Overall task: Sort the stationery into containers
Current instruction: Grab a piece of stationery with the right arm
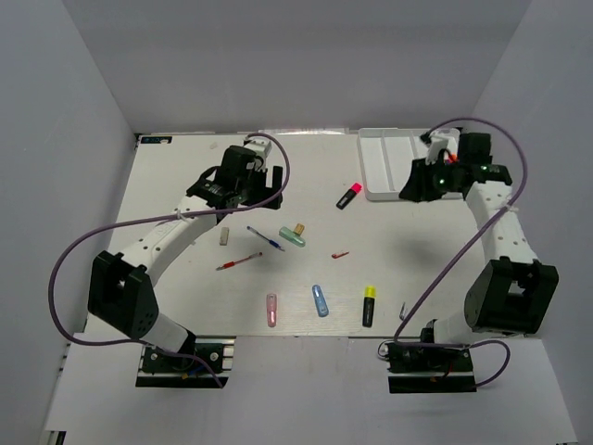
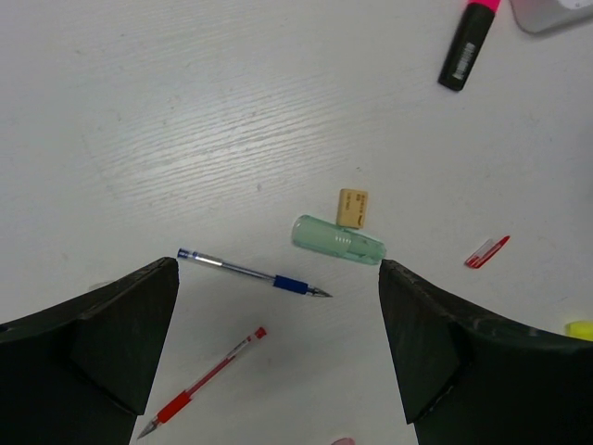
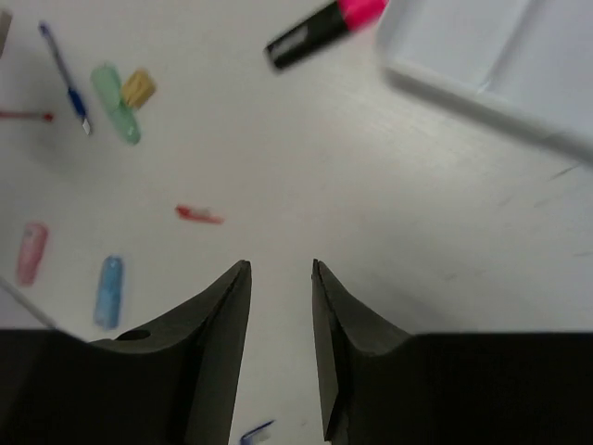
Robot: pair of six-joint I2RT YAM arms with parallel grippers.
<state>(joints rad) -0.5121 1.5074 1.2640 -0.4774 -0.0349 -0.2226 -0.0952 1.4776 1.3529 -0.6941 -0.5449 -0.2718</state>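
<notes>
Sorting is barely beginning: the stationery is lying loose on the desk (image 1: 185, 269), and just one item is showing in the visible part of the white tray (image 1: 382, 159) at upper right. The left tool (image 2: 278, 267), released wide, is hanging over the blue pen (image 2: 255, 274). Judging by this, it needs a straight descent astride the barrel, clear of the green capsule (image 2: 338, 239). The right tool (image 3: 281, 269), narrowly parted and empty, is hovering beside the tray's edge.

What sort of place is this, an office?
Most likely a robotics lab test cell: two robot arms bolted to a white table, plain grey walls boxing it in, and stationery scattered near a white tray.
</notes>
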